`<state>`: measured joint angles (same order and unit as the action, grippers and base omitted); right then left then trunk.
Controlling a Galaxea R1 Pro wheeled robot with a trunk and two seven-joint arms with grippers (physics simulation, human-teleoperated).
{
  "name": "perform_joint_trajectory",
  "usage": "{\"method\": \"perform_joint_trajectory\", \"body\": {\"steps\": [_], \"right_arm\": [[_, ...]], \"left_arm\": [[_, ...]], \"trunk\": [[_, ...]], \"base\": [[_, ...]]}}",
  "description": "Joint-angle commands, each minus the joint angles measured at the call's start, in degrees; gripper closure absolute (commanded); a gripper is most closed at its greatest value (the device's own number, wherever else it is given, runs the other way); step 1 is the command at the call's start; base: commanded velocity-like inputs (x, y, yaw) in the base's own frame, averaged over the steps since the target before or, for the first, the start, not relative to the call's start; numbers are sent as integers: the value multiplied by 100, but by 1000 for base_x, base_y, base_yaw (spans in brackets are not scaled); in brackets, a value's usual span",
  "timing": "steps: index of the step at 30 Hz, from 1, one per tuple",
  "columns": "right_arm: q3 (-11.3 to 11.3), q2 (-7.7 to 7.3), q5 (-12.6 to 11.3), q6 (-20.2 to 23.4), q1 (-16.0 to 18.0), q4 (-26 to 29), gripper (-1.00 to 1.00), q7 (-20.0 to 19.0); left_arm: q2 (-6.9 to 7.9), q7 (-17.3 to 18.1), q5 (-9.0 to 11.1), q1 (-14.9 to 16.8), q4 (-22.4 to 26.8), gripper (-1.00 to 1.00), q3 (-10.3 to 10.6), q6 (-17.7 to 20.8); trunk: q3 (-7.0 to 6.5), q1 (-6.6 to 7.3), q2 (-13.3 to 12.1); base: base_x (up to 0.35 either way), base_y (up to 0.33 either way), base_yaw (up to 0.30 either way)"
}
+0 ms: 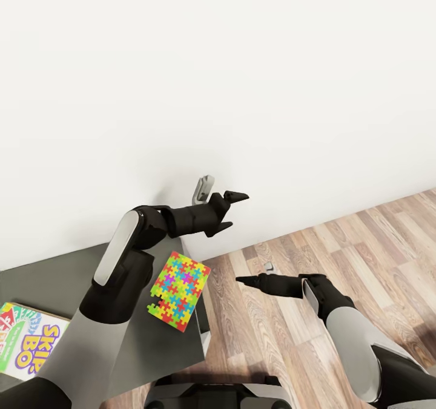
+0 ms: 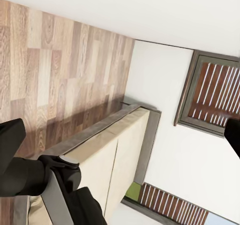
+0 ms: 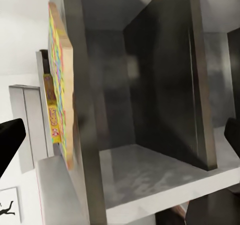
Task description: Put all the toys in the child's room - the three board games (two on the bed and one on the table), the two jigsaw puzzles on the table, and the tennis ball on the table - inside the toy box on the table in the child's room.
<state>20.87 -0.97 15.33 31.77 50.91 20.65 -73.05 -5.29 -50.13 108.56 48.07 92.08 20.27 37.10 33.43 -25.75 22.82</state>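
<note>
A jigsaw puzzle (image 1: 178,291) of bright interlocking pieces lies on the dark-grey table (image 1: 48,282), at its right edge with one corner hanging over. In the right wrist view the jigsaw puzzle (image 3: 60,85) shows edge-on. The Skip-Bo board game (image 1: 27,339) rests at the table's left. My left gripper (image 1: 233,210) is open and empty, held past the table's far corner near the wall. Off the table's right side, my right gripper (image 1: 242,281) hovers low over the floor, open and empty, pointing at the table. The toy box, the tennis ball and the other toys are out of view.
A white wall rises right behind the table. Wood floor (image 1: 339,245) spreads to the right. The table's dark open compartment (image 3: 150,110) faces my right gripper. A beige bed (image 2: 115,150) and a slatted window (image 2: 215,100) lie beyond my left gripper.
</note>
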Motion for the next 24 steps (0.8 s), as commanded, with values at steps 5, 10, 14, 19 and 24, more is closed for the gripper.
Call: {"method": "perform_joint_trajectory", "body": {"steps": [5,10,14,19,24], "right_arm": [[49,7,50,50,23,6,-100,-38],[49,5,46,49,32,8,-100,-39],[53,7,43,49,37,4,-100,-35],[57,8,42,49,39,2,-100,-30],[62,4,41,53,39,1,-100,-31]], "left_arm": [[-5,-51,47,6,2,-100,-3,11],[-13,-50,49,12,3,-100,-1,14],[-17,-50,50,15,3,-100,1,15],[-13,-50,51,16,3,-100,2,16],[-14,-50,51,17,3,-100,3,16]], "trunk": [[8,-3,10],[8,-3,10],[8,-3,10],[8,-3,10],[8,-3,10]], "base": [[0,0,92],[0,0,90],[0,0,69],[0,0,36],[0,0,19]]}}
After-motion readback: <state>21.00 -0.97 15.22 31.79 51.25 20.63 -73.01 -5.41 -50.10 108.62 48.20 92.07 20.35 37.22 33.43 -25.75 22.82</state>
